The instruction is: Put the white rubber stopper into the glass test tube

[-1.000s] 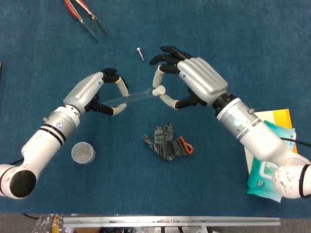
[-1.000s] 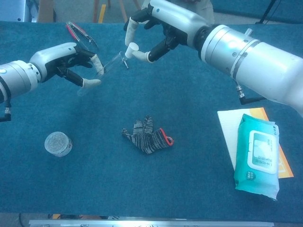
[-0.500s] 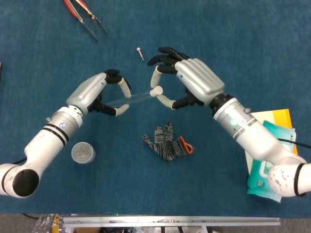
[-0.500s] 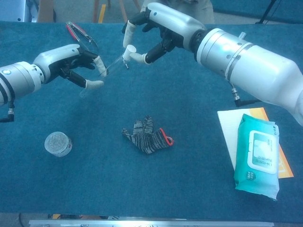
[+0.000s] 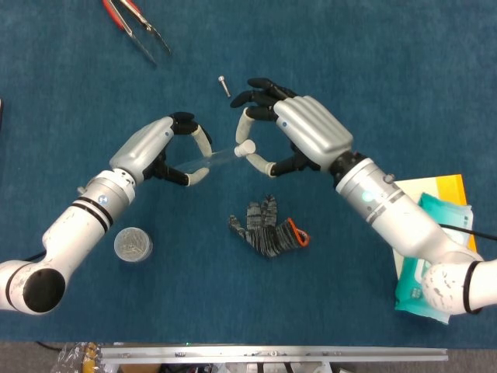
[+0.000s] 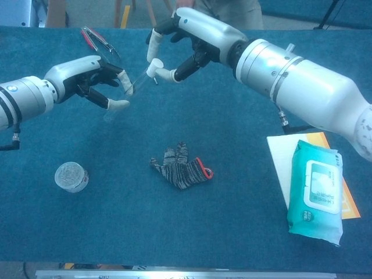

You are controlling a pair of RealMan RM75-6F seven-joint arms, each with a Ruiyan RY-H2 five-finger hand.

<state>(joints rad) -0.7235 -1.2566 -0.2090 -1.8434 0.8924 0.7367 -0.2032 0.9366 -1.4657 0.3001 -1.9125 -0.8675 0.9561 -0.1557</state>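
Glass test tube is held tilted; mouth seemingly toward white rubber stopper.

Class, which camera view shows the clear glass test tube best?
The head view: the clear glass test tube shows lengthwise between the hands, against plain blue cloth. In the chest view it is foreshortened, faint and partly hidden by the left hand.

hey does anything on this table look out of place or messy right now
A crumpled grey work glove lies in the middle of the table, and a lone small screw sits loose beyond the hands. Neither belongs with the test tube work. Nothing looks spilled or broken.
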